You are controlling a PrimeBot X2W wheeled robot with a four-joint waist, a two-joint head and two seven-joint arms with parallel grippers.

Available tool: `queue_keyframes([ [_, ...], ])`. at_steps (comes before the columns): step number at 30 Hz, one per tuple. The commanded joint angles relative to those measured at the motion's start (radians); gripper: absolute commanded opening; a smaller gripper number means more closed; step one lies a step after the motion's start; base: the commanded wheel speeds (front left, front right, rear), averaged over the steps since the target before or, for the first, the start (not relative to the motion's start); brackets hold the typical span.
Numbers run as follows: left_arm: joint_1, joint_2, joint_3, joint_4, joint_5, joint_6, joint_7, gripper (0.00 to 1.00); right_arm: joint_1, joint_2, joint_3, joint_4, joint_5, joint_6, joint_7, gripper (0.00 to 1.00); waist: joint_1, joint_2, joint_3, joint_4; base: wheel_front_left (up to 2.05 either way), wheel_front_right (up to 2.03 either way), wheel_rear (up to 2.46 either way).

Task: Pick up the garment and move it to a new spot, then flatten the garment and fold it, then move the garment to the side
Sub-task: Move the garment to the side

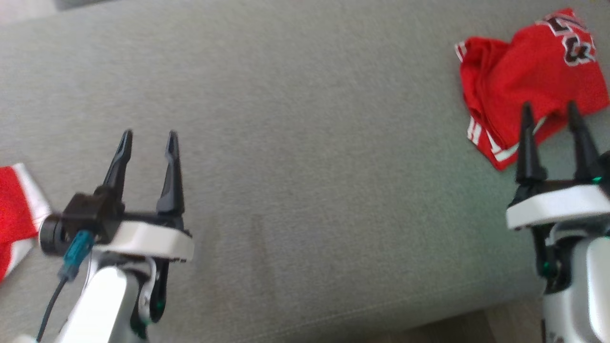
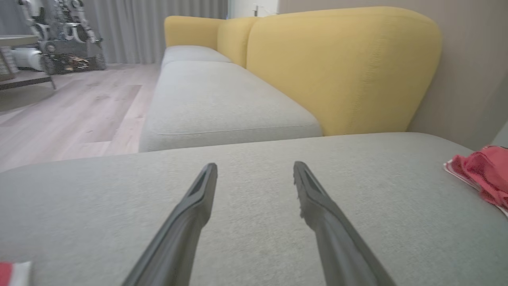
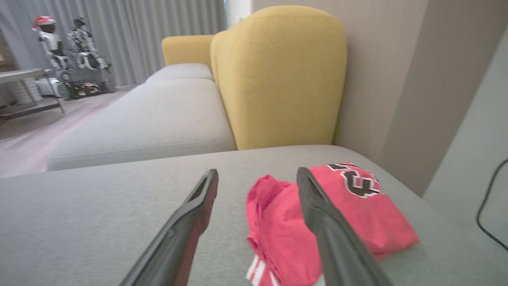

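While you look down through the head view, the garment sits at the upper right of the grey sofa cushion. It's a red mesh jersey, bunched into a rough lump rather than laid flat. White stripes run along its near hem and black-and-white lettering shows at its far edge. Your right end effector has its fingers spread, with the tips overlapping the garment's near edge. You can't tell whether they touch the cloth; nothing is pinched. Your left end effector is at the lower left, fingers spread too, over bare cushion and well apart from the garment. A second red cloth with white trim pokes in at the left edge, near that arm's wrist.

Left wrist view: the left end effector is spread over plain grey cushion and holds nothing. The garment is a red heap at the far right edge. The yellow backrest and the wooden floor lie beyond.

Right wrist view: the right end effector is spread wide. The garment lies right in front, partly behind the right-hand finger, creased and folded over itself, with the lettering on top and the stripes at the bottom. A black cable hangs at the right.
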Motion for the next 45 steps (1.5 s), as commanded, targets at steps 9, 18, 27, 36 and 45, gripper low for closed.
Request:
queue_keyframes([
  [9, 0.103, 0.031, 0.072, -0.052, -0.024, 0.041, -0.012, 1.00, 0.082, 0.004, 0.128, -0.106, 0.032, -0.001, 0.025, 1.00, 0.0000, 0.0000, -0.151, 0.137, 0.00, 0.00, 0.00],
  [18, 0.196, 0.050, 0.066, -0.065, -0.036, 0.046, -0.001, 1.00, 0.163, 0.005, 0.162, -0.091, 0.036, -0.001, 0.038, 1.00, 0.0000, 0.0000, -0.244, 0.165, 0.00, 0.00, 0.00],
  [27, 0.266, 0.059, 0.048, -0.090, -0.039, 0.056, 0.019, 1.00, 0.241, 0.005, 0.160, -0.092, 0.058, -0.001, 0.049, 1.00, 0.0000, 0.0000, -0.298, 0.163, 0.00, 0.00, 0.00],
  [36, 0.281, 0.062, 0.043, -0.099, -0.045, 0.061, 0.023, 1.00, 0.256, 0.006, 0.162, -0.098, 0.061, -0.001, 0.058, 1.00, 0.0000, 0.0000, -0.302, 0.156, 0.00, 0.00, 0.00],
  [45, 0.274, 0.058, 0.039, -0.099, -0.049, 0.065, 0.020, 1.00, 0.254, 0.006, 0.157, -0.101, 0.059, -0.001, 0.064, 1.00, 0.0000, 0.0000, -0.297, 0.149, 0.00, 0.00, 0.00],
])
